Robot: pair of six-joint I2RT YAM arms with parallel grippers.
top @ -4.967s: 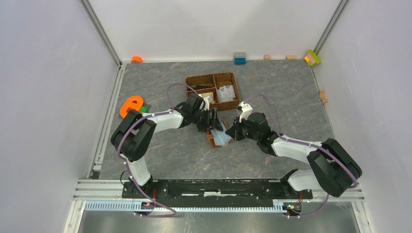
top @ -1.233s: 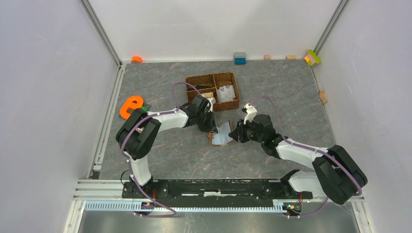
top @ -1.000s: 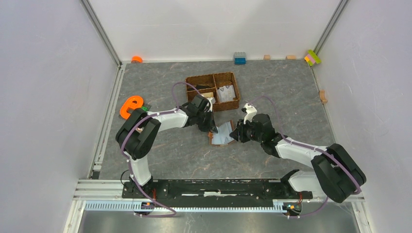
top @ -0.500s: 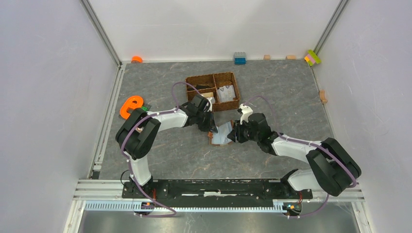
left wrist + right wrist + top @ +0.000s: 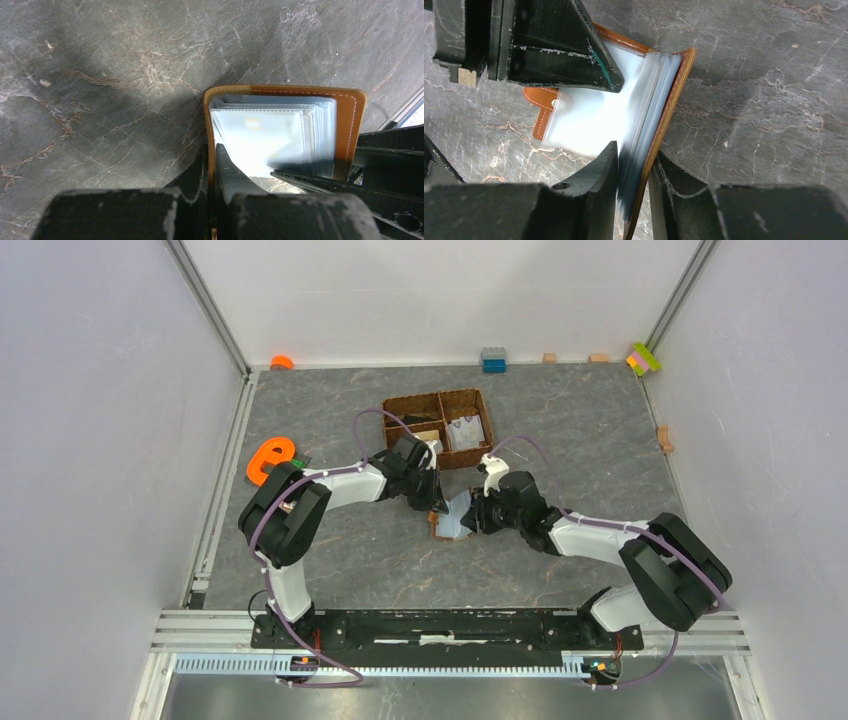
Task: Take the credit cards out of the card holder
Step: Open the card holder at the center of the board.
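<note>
The card holder lies open on the table, a brown cover with pale clear sleeves inside. My left gripper is shut on the left flap's brown edge, holding it upright. My right gripper comes from the other side. Its fingers straddle the right flap and the stack of sleeves, closing on them. In the top view the two grippers face each other across the holder. A faint credit card shows through a sleeve; the others are hidden.
A brown woven basket stands just behind the holder, with a pale flat piece and a tan one in its compartments. An orange ring-shaped toy lies at the left. Small blocks line the back wall.
My right gripper has slid left from beside the holder onto its right flap and sleeves. The left gripper has closed on the left flap.
</note>
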